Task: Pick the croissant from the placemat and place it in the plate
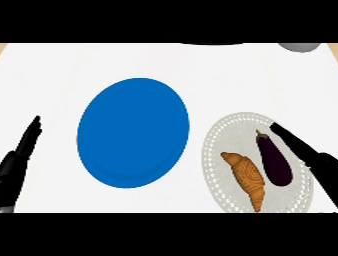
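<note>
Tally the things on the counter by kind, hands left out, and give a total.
Plate, blue: 1
Placemat, pale and round: 1
Croissant, on the placemat: 1
Eggplant, on the placemat beside the croissant: 1
Grey thing at the far edge, mostly cut off, kind unclear: 1
Dark thing at the far edge, left of the grey one, mostly cut off, kind unclear: 1
Total: 6

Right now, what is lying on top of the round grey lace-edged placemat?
A golden-brown croissant and a dark purple eggplant lie side by side on the round grey placemat. The black right hand reaches over its right edge, hiding that strip.
</note>
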